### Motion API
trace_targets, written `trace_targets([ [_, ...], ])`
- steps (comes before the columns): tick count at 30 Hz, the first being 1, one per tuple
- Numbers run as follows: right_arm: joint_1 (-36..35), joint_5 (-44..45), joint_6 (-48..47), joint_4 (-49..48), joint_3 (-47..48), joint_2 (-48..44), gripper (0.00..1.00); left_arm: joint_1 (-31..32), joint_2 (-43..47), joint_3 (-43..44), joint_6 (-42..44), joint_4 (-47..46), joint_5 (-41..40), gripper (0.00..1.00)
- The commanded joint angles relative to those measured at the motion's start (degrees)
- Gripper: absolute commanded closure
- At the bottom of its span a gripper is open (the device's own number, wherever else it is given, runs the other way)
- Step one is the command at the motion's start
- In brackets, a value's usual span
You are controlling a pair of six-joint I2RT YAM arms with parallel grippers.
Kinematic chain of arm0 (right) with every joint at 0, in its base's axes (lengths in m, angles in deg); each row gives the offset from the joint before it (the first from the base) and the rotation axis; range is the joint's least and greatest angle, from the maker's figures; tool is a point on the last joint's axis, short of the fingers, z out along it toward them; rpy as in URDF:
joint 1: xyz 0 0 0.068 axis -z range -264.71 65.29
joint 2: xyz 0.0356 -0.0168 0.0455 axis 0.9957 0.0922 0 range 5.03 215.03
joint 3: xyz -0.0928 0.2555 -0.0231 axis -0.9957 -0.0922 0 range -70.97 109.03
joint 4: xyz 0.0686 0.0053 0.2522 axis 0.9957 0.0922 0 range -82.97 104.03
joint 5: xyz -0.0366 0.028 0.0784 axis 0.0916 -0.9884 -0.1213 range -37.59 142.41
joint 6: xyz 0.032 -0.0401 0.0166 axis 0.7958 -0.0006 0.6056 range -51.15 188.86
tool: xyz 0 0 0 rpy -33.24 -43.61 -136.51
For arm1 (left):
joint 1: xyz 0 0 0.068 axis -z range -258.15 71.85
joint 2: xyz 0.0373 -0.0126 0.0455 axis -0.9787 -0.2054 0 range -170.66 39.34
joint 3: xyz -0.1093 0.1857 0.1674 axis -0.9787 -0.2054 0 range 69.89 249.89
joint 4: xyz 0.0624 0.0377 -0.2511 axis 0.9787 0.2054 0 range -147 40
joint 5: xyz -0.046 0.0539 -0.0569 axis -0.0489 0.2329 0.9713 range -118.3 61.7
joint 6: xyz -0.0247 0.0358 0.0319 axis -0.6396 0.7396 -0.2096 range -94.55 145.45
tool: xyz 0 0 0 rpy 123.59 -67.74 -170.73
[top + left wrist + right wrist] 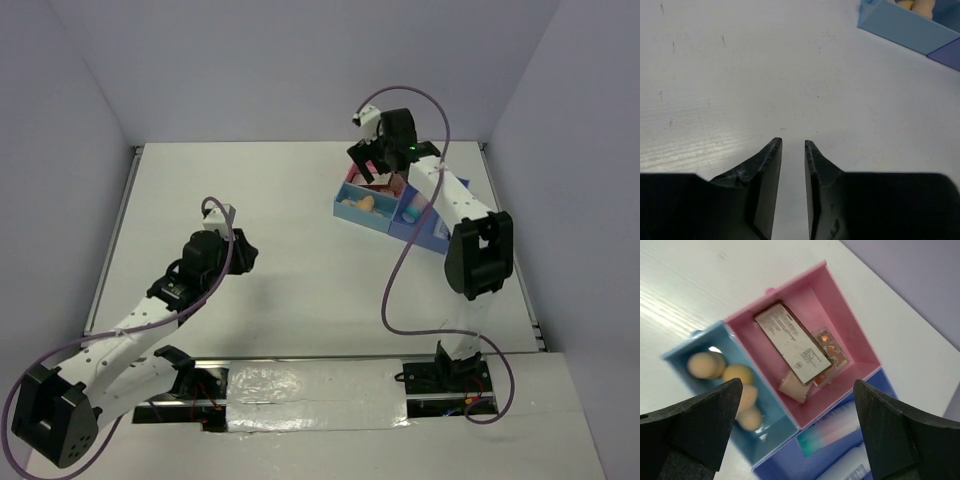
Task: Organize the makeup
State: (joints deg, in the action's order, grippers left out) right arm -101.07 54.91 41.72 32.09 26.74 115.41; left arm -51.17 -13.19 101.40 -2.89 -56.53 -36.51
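right gripper (797, 390) hangs over the tray (785, 290), jaws spread wide, nothing held. left gripper (793, 145) sits over bare table (740, 75), jaws a narrow gap apart, nothing between them. sponges (737, 374) lie in the blue bin. palettes (792, 342) are stacked askew in the pink bin, the top one tilted. a white bottle (847, 467) shows partly in the purple bin. risks, as we judge them: a wide finger clips a tray wall on lifting and drags the tray; the tilted stack slips or juts over the rim.
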Motion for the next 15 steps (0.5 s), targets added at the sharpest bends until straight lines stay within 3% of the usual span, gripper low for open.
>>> trace_targets([
  [1,2.82,-13.03,7.88,3.33,-0.41,-12.18,0.01,-1.14,2.08,2.24,-0.31,-1.26,1.7,0.66],
  [5,3.18,-18.31,9.56,2.1,-6.91,-20.81,0.01,-2.37,3.22,2.85,-0.31,-3.11,6.09,0.81],
  [7,3.0,-20.68,8.86,2.62,-9.72,-25.19,0.01,-2.64,3.75,3.38,0.3,-3.98,8.19,0.8],
  [10,3.26,-22.36,6.13,2.28,-14.29,-31.62,0.01,-2.9,4.46,5.4,1.53,-5.21,11.98,0.46],
  [11,3.79,-22.97,5.52,1.75,-15.43,-33.29,0.0,-2.99,4.63,5.76,1.7,-5.3,12.51,0.24],
  [14,4.4,-22.99,7.96,-2.02,-20.71,-39.53,0.01,-2.9,5.6,7.78,2.41,-4.78,13.22,0.01],
  [15,4.67,-22.63,9.28,-2.9,-22.89,-41.9,0.0,-2.99,6.03,8.22,2.58,-4.52,13.13,0.01],
])
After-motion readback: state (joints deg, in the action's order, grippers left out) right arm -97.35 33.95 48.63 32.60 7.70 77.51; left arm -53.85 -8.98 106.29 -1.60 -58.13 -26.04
